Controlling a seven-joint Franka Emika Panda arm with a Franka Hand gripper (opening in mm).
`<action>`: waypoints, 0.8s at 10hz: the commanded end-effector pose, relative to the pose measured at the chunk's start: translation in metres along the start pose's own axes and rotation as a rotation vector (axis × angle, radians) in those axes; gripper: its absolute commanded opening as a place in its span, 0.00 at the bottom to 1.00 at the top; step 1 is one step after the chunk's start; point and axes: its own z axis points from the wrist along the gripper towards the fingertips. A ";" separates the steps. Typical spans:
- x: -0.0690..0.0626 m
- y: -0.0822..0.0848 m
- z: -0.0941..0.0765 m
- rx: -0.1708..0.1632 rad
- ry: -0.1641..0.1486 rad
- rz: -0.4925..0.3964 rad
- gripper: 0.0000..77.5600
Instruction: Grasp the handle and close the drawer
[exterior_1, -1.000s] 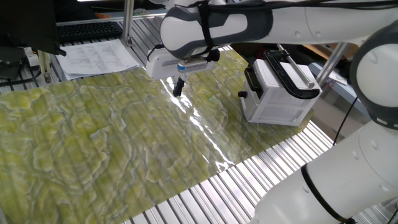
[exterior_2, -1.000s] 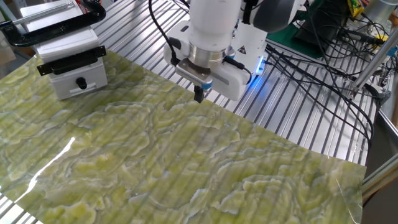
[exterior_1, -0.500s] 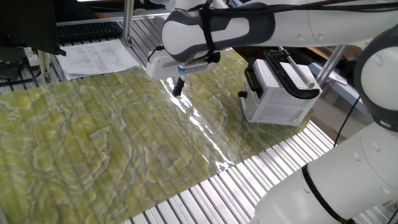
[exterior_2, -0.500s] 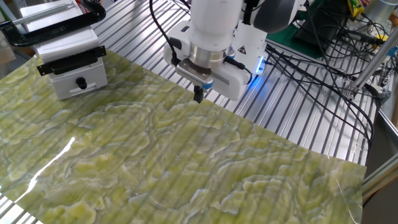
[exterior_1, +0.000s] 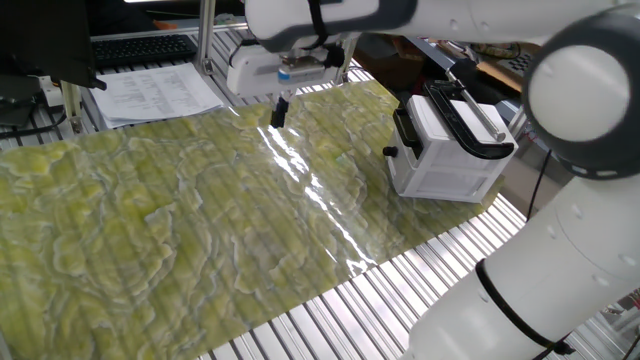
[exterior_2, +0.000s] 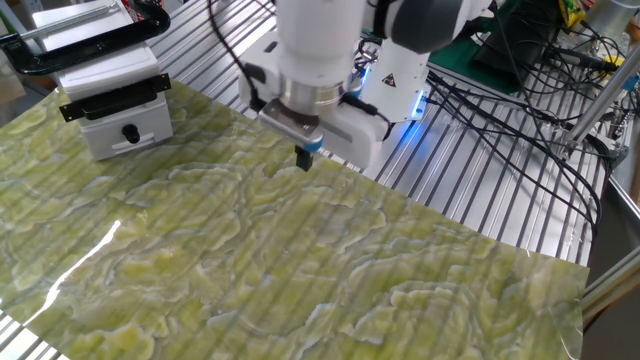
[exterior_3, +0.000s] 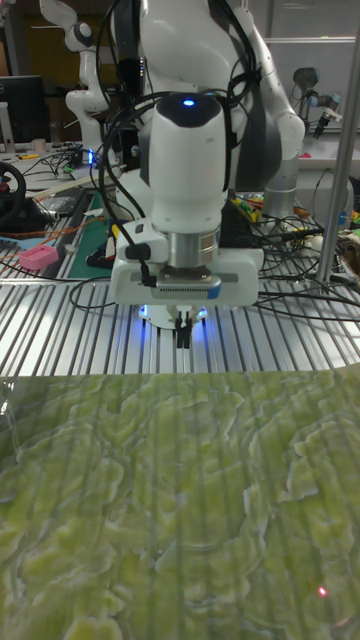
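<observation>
The small white drawer (exterior_2: 145, 122) sits in a compact white cabinet (exterior_1: 450, 160) at the edge of the green mat. Its black handle (exterior_2: 112, 98) runs across the front, which faces the mat, and the handle (exterior_1: 401, 128) also shows on the cabinet's left face. How far the drawer stands out I cannot tell. My gripper (exterior_2: 303, 158) hangs over the mat's back edge, well apart from the cabinet. The gripper (exterior_1: 279, 113) points down, shut, with nothing between its fingers. In the tall view the gripper (exterior_3: 182, 336) is in view but the drawer is not.
A large black clamp (exterior_1: 470, 118) with a silver rod lies on top of the cabinet. Papers (exterior_1: 155, 92) and a keyboard (exterior_1: 140, 47) lie beyond the mat. The green patterned mat (exterior_2: 250, 270) covers a slatted metal table (exterior_2: 470, 180). Cables (exterior_2: 520, 90) trail behind the arm's base.
My gripper has shifted toward the mat's back edge, up in one fixed view and left in the other. It stays shut. The cabinet has not moved.
</observation>
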 end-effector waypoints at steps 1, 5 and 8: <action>-0.014 0.000 0.008 -0.002 -0.024 0.024 0.01; -0.017 -0.002 0.006 0.002 -0.021 0.036 0.01; -0.017 -0.003 0.006 0.003 -0.023 0.037 0.01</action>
